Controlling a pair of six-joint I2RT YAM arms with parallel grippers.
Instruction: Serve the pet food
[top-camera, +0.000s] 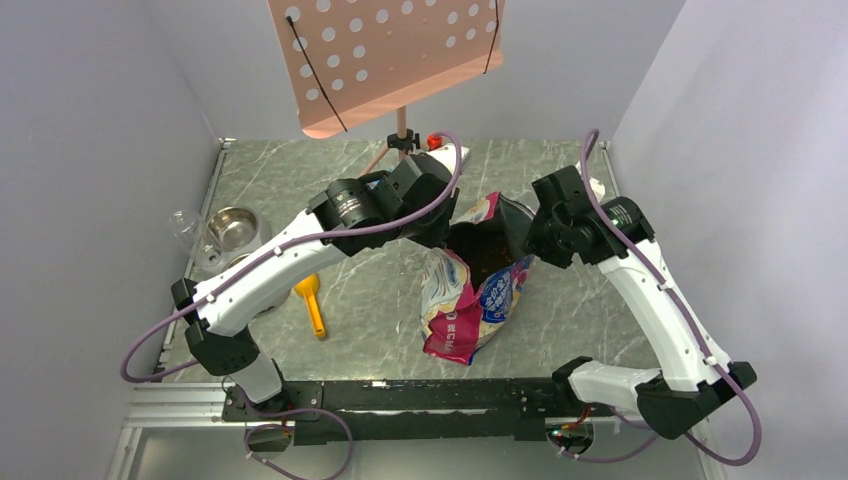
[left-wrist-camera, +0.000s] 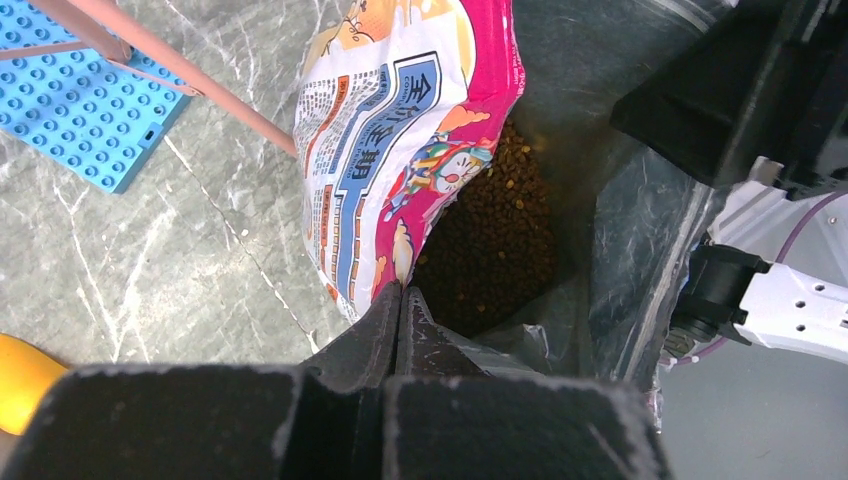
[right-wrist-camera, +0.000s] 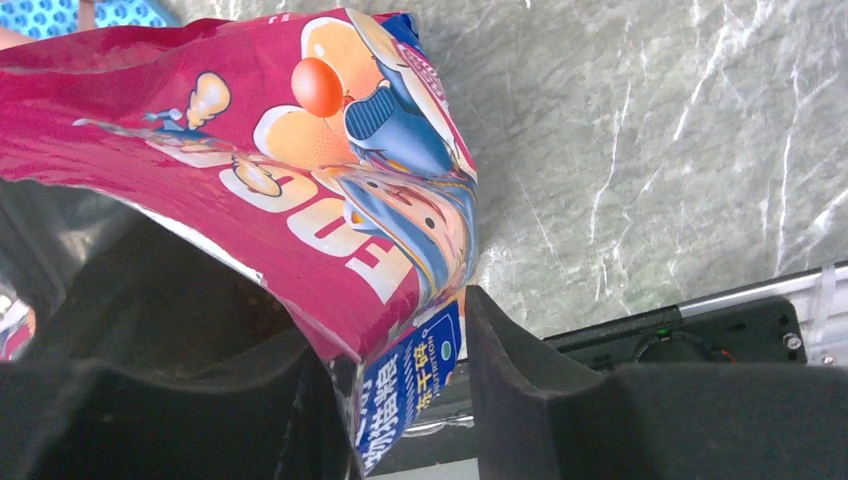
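Note:
The pink-and-blue foil bag (top-camera: 462, 305) stands open mid-table. The dark brown pet food (top-camera: 488, 257) shows inside its mouth, and also in the left wrist view (left-wrist-camera: 495, 235). My left gripper (top-camera: 440, 228) is shut on the bag's left rim; in its wrist view the jaws (left-wrist-camera: 402, 292) pinch the printed wall (left-wrist-camera: 400, 130). My right gripper (top-camera: 532, 243) is at the bag's right rim. In the right wrist view it (right-wrist-camera: 400, 345) is open, with the bag's edge (right-wrist-camera: 405, 385) hanging between the fingers and a gap to the right finger (right-wrist-camera: 510, 370).
A yellow scoop (top-camera: 312, 300) lies left of the bag, under my left arm. A steel bowl (top-camera: 232, 228) and a clear glass (top-camera: 185, 225) stand at far left. A pink perforated stand (top-camera: 390, 55) rises at the back. A blue studded plate (left-wrist-camera: 80, 100) lies by the stand's legs.

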